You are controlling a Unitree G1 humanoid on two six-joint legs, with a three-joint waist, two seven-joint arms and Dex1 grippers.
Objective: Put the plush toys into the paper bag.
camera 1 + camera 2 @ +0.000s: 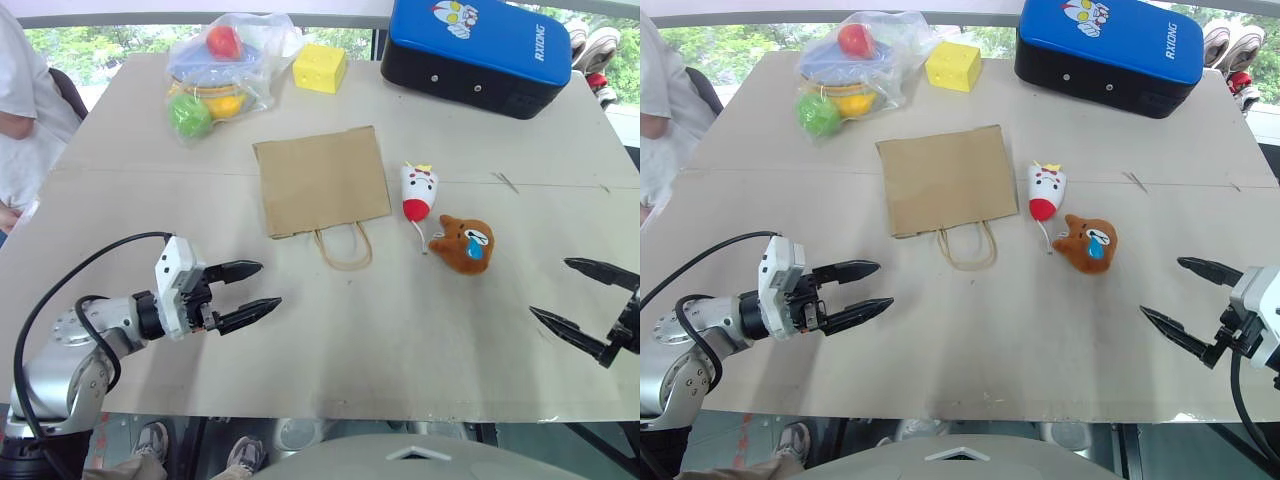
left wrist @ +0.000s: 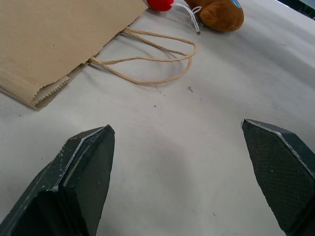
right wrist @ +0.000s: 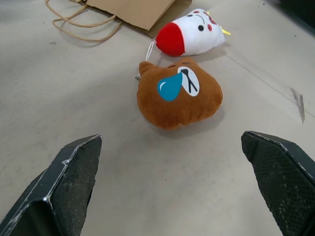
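The left gripper (image 1: 240, 292) reaches in from the robot's left, its silver arm bent at the elbow with a black cable looping over it, and its two black fingers point inward toward the middle, spread wide apart with nothing between them. The right gripper (image 1: 1178, 291) comes in from the opposite side at about the same nearness, its white wrist housing at the edge of view, fingers aimed inward toward the left one. Its jaws also stand wide and empty.
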